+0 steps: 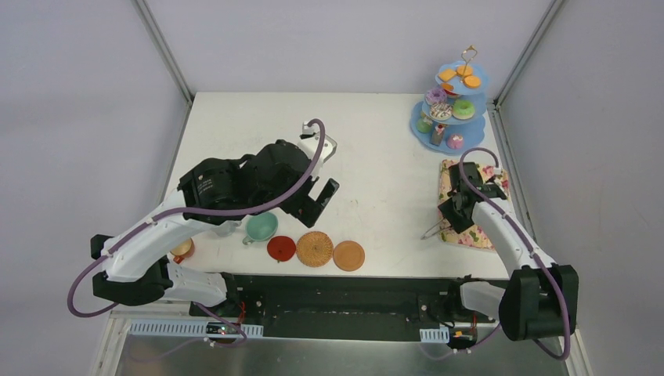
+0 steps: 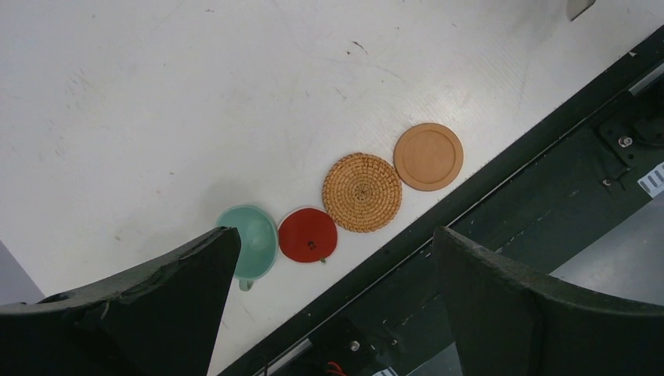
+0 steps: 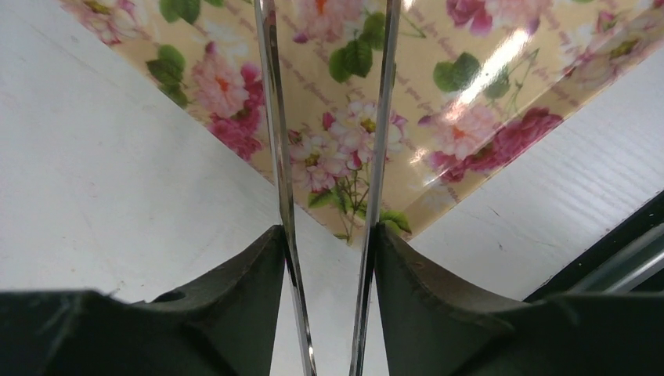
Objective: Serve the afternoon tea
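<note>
1. Your left gripper (image 2: 335,239) has its jaws spread wide and holds nothing. It hangs above the near row of coasters.
2. The mint green cup (image 1: 260,227) sits on the table just left of the red coaster (image 1: 281,248). In the left wrist view, a finger cuts off the cup's left edge.
3. The woven coaster (image 1: 315,248) and the tan coaster (image 1: 348,255) continue that row to the right.
4. Only a sliver of the orange cup (image 1: 182,249) shows past your left arm, at the table's near-left edge.
5. Your right gripper (image 3: 329,235) is clamped on the metal tongs (image 3: 272,117), with 1 blade against each finger, over the near corner of the floral tray (image 3: 470,117). The right wrist view cuts off both ends of the tongs.
6. The light-blue stand (image 1: 415,121) is at the far right, carrying donuts (image 1: 462,108) and biscuits (image 1: 460,76). The pieces on its lowest tier are too small to name.
</note>
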`<state>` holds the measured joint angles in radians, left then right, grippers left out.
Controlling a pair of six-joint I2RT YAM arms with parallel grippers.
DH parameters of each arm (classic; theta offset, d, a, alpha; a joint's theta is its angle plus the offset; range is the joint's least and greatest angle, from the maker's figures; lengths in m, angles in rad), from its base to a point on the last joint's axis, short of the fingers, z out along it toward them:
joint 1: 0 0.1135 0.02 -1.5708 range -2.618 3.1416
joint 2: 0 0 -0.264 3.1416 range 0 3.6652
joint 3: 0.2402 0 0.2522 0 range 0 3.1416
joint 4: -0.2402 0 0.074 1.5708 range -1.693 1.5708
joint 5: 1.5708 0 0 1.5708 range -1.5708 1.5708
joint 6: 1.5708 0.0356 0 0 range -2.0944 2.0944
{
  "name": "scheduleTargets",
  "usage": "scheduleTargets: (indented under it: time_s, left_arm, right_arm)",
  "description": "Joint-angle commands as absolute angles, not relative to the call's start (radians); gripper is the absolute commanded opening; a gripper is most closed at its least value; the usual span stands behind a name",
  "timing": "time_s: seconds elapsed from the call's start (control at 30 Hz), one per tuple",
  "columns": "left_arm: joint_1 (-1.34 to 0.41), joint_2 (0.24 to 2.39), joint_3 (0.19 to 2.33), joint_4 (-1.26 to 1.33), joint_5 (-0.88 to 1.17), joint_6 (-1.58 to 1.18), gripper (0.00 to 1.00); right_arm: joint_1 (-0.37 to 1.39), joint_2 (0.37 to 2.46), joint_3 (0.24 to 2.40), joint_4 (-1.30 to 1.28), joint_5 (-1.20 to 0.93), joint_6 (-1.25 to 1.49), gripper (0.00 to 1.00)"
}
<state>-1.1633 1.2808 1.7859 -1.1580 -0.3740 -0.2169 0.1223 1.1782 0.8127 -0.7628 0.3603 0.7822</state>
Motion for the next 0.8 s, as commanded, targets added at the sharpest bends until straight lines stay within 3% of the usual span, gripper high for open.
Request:
scheduleTargets:
  time_s: [0.0,0.43,0.77]
  left_arm:
    - [-1.161,1.253,1.835,-1.169,-0.417,-0.255,1.0]
    - [-1.161,1.188,1.89,-1.265,-0.454,-0.345,1.0]
    - [-1.161,1.07,1.776,-1.211,-0.32,-0.339,1.0]
  right_arm:
    - [0.139,1.175,0.734,-0.674,0.317,0.889,0.48]
    - [0.139,1.211,0.723,-0.689,0.295,0.85,0.7]
    - [0.221,1.231,1.083,-0.968,0.312,0.769,0.93]
